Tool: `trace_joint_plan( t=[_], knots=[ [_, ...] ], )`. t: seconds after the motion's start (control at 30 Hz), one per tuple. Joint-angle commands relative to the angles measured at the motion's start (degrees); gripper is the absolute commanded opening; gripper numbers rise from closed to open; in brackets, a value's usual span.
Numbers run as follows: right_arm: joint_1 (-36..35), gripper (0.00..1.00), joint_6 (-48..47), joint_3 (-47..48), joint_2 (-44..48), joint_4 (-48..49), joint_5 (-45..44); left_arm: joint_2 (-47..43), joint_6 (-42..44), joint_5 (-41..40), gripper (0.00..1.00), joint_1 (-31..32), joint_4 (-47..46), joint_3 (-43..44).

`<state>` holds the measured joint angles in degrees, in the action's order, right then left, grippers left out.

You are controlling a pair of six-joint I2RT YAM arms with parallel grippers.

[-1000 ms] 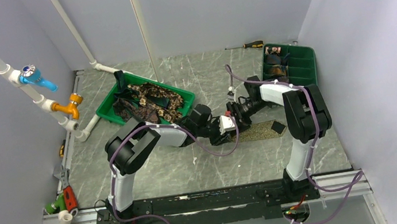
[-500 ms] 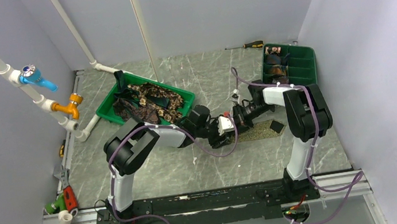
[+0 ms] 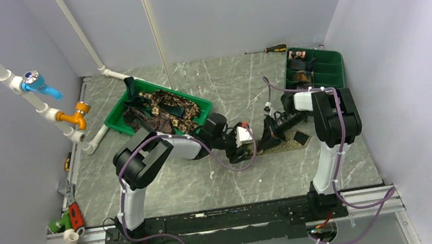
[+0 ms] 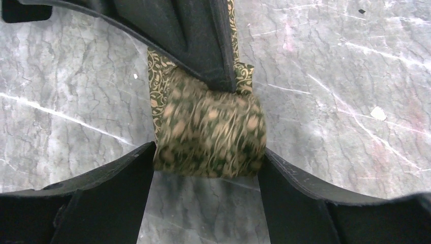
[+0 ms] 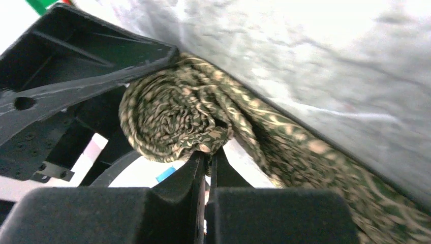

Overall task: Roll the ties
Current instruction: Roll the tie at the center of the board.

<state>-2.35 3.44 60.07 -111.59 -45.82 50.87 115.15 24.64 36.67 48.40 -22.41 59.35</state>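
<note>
While left gripper brackets tie coil, right gripper pinches it.

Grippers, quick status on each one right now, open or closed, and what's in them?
Left gripper: open around the coil of the olive-tan tie.
Right gripper: shut, fingertips pinching the coil's outer edge.

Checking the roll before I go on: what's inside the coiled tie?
The right tool, shut, is at the outer edge of the coiled tie. Only wound fabric shows; the core is hidden. The left tool brackets it.
</note>
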Motion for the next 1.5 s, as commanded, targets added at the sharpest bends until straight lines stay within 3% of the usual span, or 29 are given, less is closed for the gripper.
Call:
trace_joint_plan(
  t=[0.0,0.5,0.6,0.73,0.83,0.93,1.03,1.1,1.27,1.47],
  knots=[
    [1.4,0.0,-2.8,2.0,-3.0,3.3,-14.7,1.9,1.6,1.8,0.77,0.2,-0.9,2.9],
    [0.8,0.0,-5.3,8.9,-9.2,-0.8,-21.1,5.9,5.5,0.6,0.79,3.6,-1.7,9.6],
    [-0.8,0.0,-7.3,9.7,-9.4,-2.1,-19.1,7.3,6.1,-0.6,0.69,3.6,0.2,11.2],
    [-3.9,0.0,-9.4,9.5,-7.6,-1.9,-15.2,6.5,5.9,0.0,0.41,3.4,5.5,11.3],
    [-5.2,0.0,-10.4,9.8,-5.5,-1.8,-13.6,4.4,2.3,-2.2,0.28,2.8,10.0,8.1],
    [-5.2,0.16,-12.0,11.6,-2.9,-2.9,-12.1,1.8,-2.7,-5.0,0.23,1.4,13.1,2.7],
    [-5.1,0.42,-13.4,12.2,0.5,-4.0,-10.4,0.2,-7.5,-8.4,0.21,0.3,14.7,-1.9],
    [-5.2,0.53,-13.4,11.7,2.4,-4.0,-8.2,-0.3,-9.7,-10.8,0.21,0.0,15.0,-3.8],
    [-7.5,0.62,-11.4,9.6,3.7,-2.0,-1.4,-0.6,-11.3,-11.9,0.26,-0.1,15.3,-4.7],
    [-10.4,0.6,-8.5,10.0,1.3,1.1,-1.0,-0.2,-9.7,-11.0,0.28,-0.2,16.1,-2.9]
  ],
)
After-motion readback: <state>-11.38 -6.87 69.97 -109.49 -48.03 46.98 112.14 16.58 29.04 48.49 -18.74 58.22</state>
